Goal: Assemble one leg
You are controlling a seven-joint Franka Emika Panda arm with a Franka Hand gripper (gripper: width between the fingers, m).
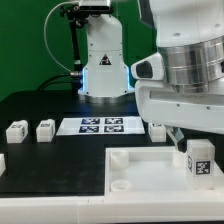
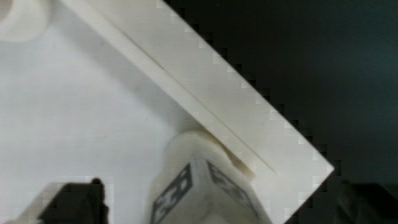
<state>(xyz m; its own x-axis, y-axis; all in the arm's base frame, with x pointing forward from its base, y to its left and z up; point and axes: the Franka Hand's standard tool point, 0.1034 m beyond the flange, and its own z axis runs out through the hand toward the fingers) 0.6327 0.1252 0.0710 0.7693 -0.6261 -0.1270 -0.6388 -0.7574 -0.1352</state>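
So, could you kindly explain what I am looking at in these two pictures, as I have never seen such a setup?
The big white and silver machine is a robot arm, its base standing at the back. One picture comes from a camera off the arm; the other from a camera on its wrist, looking down past the gripper. On the black table lie a large flat white tray-like piece, a marker board printed with black tags, and small white blocks: furniture legs. One leg, carrying a tag, stands at the tray's corner beneath the arm. The gripper is open and isn't holding it.
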